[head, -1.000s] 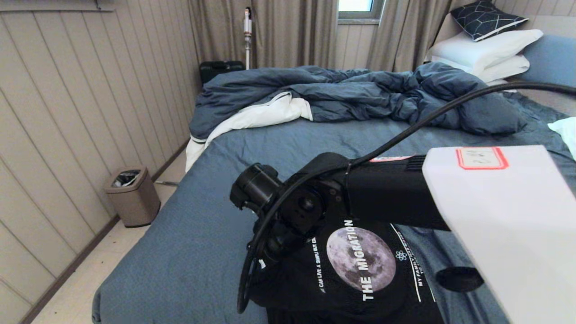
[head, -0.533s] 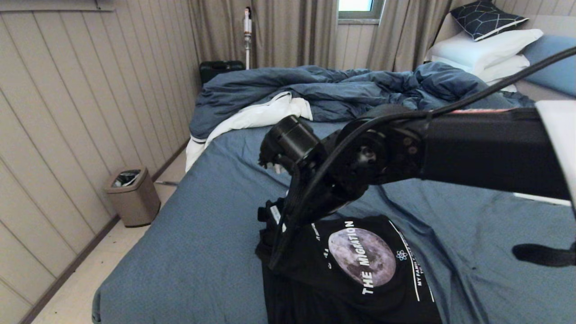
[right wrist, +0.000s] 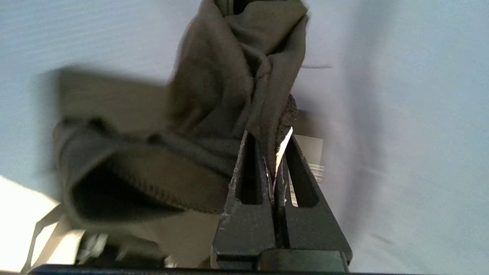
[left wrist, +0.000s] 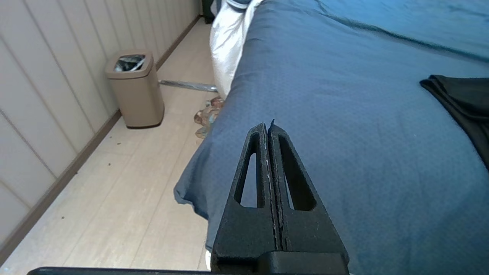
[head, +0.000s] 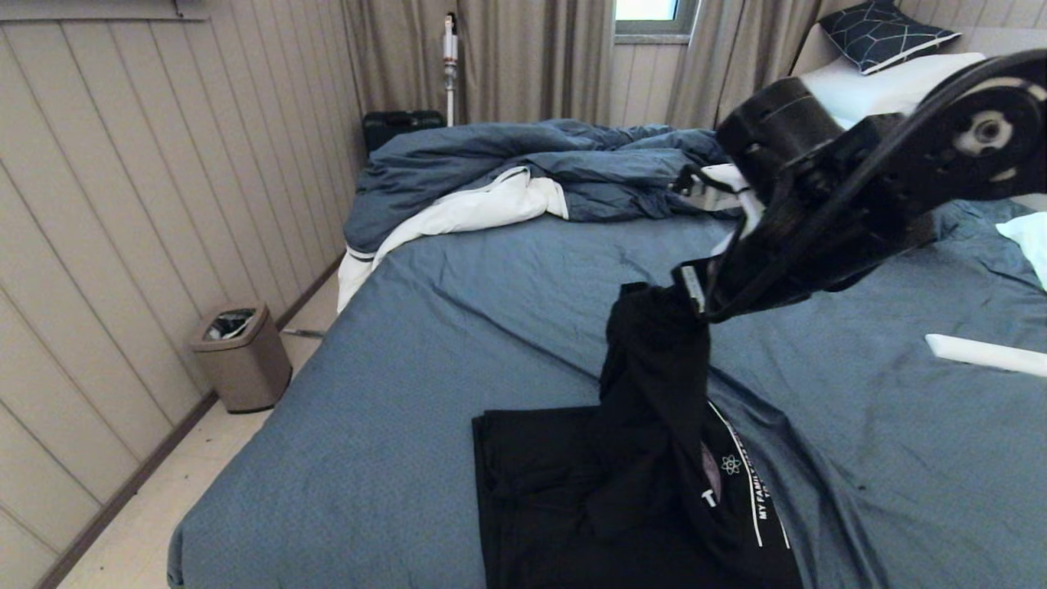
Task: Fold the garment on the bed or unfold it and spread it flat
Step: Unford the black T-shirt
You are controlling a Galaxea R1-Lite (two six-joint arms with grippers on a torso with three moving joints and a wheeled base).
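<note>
The right gripper (head: 695,298), a black two-fingered pincer on a black arm reaching in from the right, is hanging above the middle of the large bed with the slate-blue sheet (head: 507,278) and pinching an edge of the black cotton T-shirt with white lettering (head: 654,368). In the right wrist view its fingers (right wrist: 248,168) are pressing together on a bunched fold of the fabric, with a small white label (right wrist: 283,144) showing in the slit between them. The shirt is hanging from that grip as a twisted black column, while its lower part is lying on the sheet near the foot of the bed, just beside a flat, folded black portion; only a sliver of the grey print and a few white letters are showing. The left gripper (left wrist: 268,128) is hovering over the left edge of the bed, its black fingers pressing together on nothing, well apart from the shirt. A rumpled dark blue duvet with white lining (head: 523,176) is lying across the far end, stacked white pillows (head: 875,86) beyond it. A small tan open-topped bin (head: 241,356) is standing on the floor by the panelled wall.
</note>
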